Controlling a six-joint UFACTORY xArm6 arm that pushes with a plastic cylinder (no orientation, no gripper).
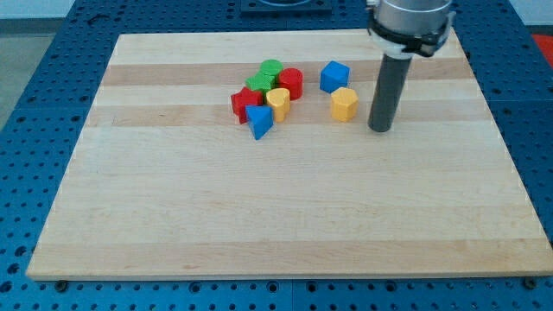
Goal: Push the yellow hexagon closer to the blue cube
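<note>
Yellow hexagon (344, 104) is seen on the wooden desk (285, 216), just below the blue cube (333, 76), v. near but not clearly touching. My tip (379, 129) is set down just to the view's right of the hexagon, apart from it. No fingers are fitted, so no grasp state can be told. At the view's left a cluster is packed: green block (270, 69), green block nearer the front (257, 84), red cylinder (290, 83), red block (243, 103), yellow heart (278, 102), blue triangle (259, 120).

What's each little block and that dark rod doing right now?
yellow hexagon: just below blue cube, apart.
blue cube: alone, untouched.
my tip: right of the hexagon, apart.
Red, green, yellow heart and blue triangle blocks: clustered left.
</note>
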